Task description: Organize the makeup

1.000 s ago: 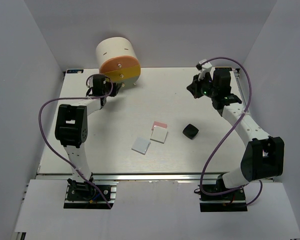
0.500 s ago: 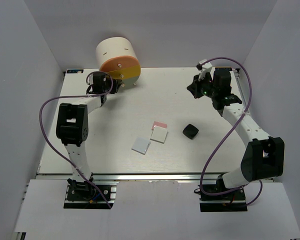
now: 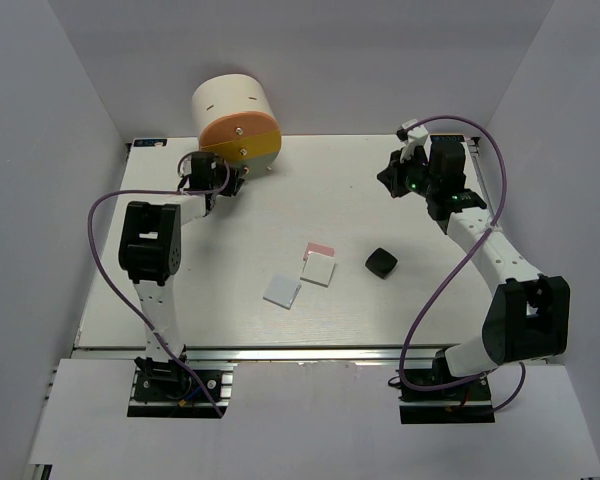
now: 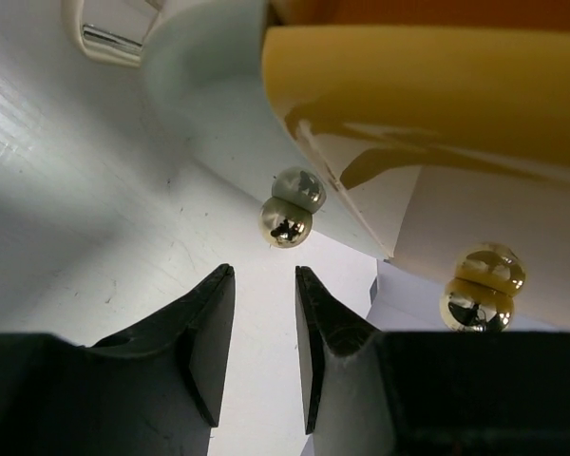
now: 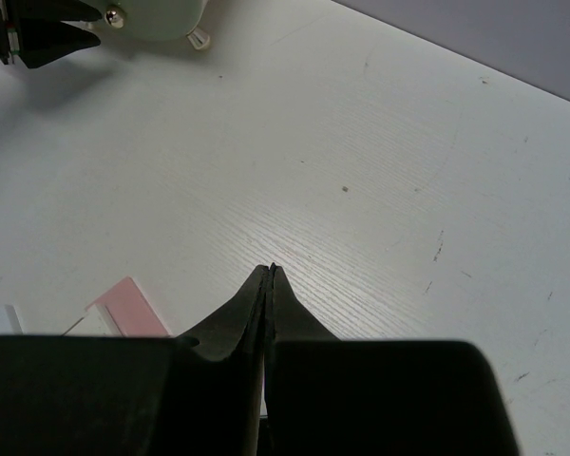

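Four makeup pieces lie in the middle of the table: a white square, a second white square touching the pink square behind it, and the black compact just to their right. Left gripper sits at the drawer front of the cream cylinder, fingers a narrow gap apart and empty, with a silver knob just beyond the tips. Right gripper hangs over the far right, fingers pressed together on nothing.

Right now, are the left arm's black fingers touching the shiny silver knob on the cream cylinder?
Apart. The left wrist view shows a pale gap between both black fingers and the shiny silver knob.
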`<state>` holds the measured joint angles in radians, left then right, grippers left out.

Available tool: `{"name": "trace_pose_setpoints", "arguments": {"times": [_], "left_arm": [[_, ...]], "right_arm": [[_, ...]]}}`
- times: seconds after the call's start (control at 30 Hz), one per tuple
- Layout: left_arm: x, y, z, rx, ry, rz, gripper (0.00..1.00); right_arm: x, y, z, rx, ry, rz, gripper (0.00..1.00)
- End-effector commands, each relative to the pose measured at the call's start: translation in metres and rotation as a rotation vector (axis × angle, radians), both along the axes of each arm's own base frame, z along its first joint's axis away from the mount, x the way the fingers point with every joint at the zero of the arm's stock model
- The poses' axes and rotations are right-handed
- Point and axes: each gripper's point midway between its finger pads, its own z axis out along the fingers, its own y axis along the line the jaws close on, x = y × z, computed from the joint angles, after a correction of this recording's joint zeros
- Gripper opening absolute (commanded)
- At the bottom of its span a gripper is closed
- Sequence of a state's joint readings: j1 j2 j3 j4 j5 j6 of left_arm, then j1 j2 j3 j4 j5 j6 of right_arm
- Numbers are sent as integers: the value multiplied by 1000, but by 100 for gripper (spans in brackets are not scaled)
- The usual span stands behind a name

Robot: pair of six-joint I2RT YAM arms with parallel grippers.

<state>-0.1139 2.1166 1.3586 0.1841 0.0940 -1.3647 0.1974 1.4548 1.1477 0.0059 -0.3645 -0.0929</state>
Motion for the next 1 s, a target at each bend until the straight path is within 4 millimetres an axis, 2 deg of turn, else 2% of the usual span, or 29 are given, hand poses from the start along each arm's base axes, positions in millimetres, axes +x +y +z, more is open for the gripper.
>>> {"name": "trace_pose_setpoints", "arguments": {"times": [0.0, 0.3, 0.6, 0.67, 0.77, 0.8, 0.9, 0.97], "left_arm": [[13, -1, 18, 14, -57, -21, 42], [24, 1, 1, 23, -43, -5, 45], [34, 4, 1, 7, -75, 36, 45], [33, 6, 0, 8, -78, 42, 43], [29, 7, -6, 9, -70, 49, 33], [28, 6, -6, 4, -71, 52, 26], [20, 4, -11, -1, -68, 50, 18], [14, 3, -16, 0, -61, 47, 16]], "right_arm": [[3, -3, 15, 8, -60, -7, 0], [6, -4, 13, 9, -51, -14, 0], [8, -3, 10, 15, -38, -12, 0], [9, -3, 9, 15, -36, -12, 0], [9, -1, 8, 15, -32, -8, 0], [9, -2, 9, 16, -32, -10, 0], [9, -1, 9, 16, -32, -8, 0], [9, -2, 9, 16, -32, -10, 0]]}}
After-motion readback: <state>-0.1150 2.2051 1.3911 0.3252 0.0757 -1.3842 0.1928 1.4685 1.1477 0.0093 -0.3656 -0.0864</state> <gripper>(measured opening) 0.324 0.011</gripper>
